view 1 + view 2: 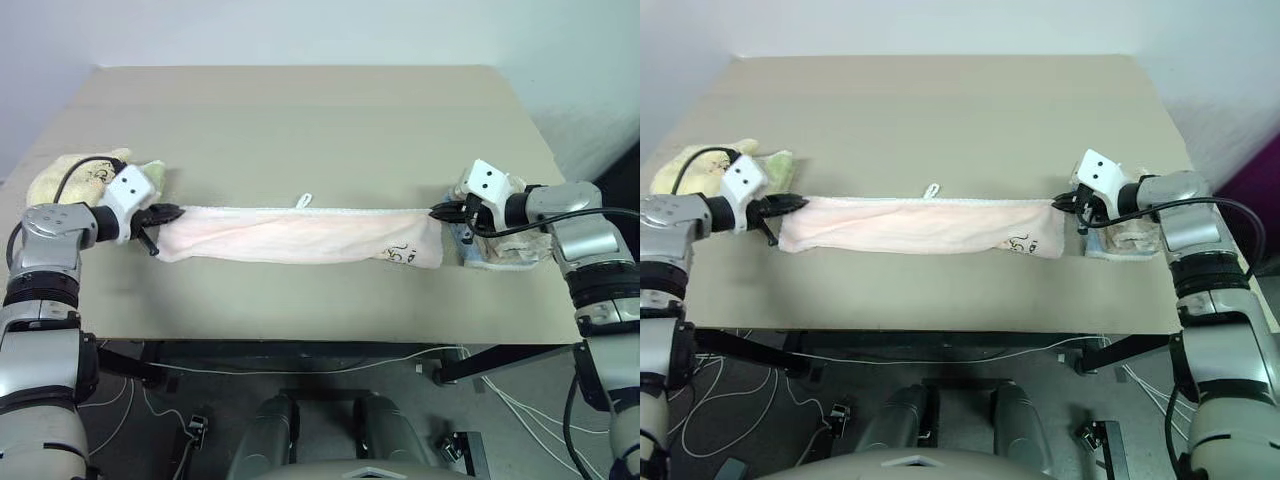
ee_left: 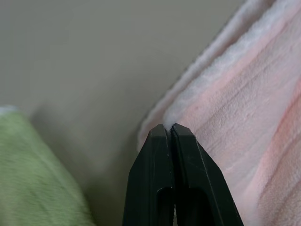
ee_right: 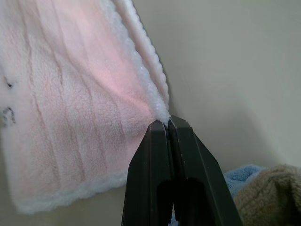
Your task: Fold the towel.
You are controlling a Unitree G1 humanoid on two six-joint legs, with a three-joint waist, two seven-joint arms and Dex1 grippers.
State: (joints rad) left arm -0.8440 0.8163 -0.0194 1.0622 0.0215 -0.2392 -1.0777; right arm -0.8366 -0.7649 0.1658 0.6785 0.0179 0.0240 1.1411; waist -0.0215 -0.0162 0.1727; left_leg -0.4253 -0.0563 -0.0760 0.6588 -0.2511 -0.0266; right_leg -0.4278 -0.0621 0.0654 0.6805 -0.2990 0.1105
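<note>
The pale pink towel (image 1: 300, 236) is stretched in a long band across the near part of the table (image 1: 300, 120), hanging a little above it. A small white loop tag (image 1: 304, 201) sticks up from its far edge and a dark logo (image 1: 402, 252) sits near its right end. My left gripper (image 1: 176, 212) is shut on the towel's left corner (image 2: 165, 123). My right gripper (image 1: 437, 212) is shut on the right corner (image 3: 162, 117).
Yellow and light-green towels (image 1: 75, 172) lie at the table's left edge, behind my left hand. A beige towel on a blue one (image 1: 505, 250) lies at the right edge under my right hand. The table's far half is bare.
</note>
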